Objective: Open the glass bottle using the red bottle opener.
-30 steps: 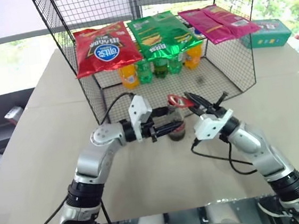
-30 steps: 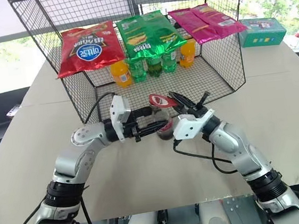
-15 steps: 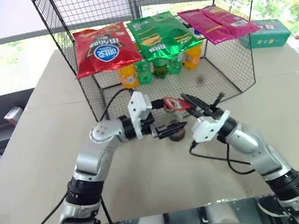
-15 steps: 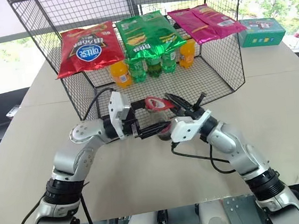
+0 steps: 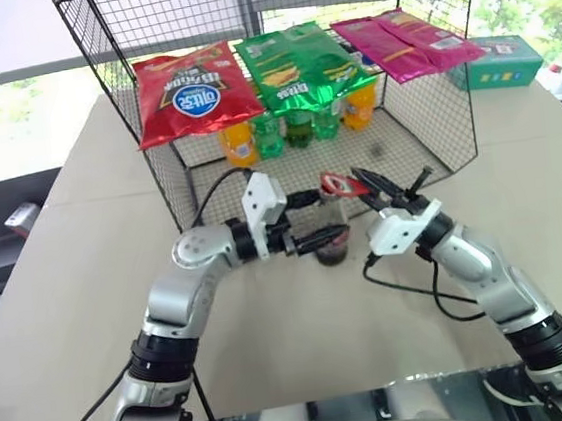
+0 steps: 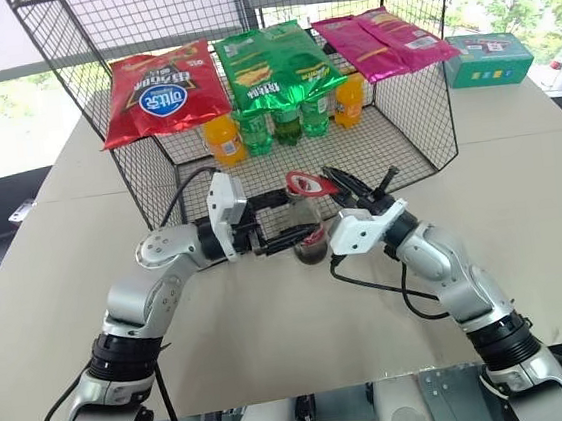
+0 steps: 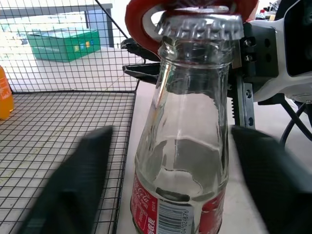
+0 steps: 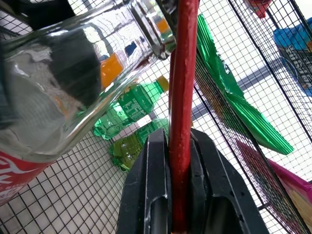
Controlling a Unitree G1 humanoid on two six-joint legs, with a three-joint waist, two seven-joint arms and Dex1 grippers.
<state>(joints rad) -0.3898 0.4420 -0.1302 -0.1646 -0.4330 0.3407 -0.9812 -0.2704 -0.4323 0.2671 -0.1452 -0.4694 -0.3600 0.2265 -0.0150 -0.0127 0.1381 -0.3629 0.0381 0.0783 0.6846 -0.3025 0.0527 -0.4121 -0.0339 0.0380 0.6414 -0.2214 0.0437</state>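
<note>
The glass bottle (image 5: 332, 239) stands upright on the table in front of the wire cage. It is clear, with a red label (image 7: 146, 204) and a crimped metal cap (image 7: 200, 25). My left gripper (image 5: 329, 216) reaches in from the left, level, and is open around the bottle's body, one finger (image 7: 73, 185) on each side. My right gripper (image 5: 367, 187) comes from the right and is shut on the red bottle opener (image 8: 181, 97). The opener's ring head (image 7: 137, 19) sits at the cap, around its far edge.
Behind the bottle stands a black wire cage (image 5: 433, 124), with red (image 5: 186, 92), green (image 5: 301, 63) and pink (image 5: 404, 42) chip bags on its shelf. Orange (image 5: 241, 144) and green (image 5: 298, 128) soda bottles stand under the shelf. A teal box (image 5: 501, 60) lies far right on the tan table (image 5: 97, 280).
Half a second ago my left gripper's fingers stood spread wide off the bottle; now they are still open around it. The opener's head has shifted slightly right at the cap.
</note>
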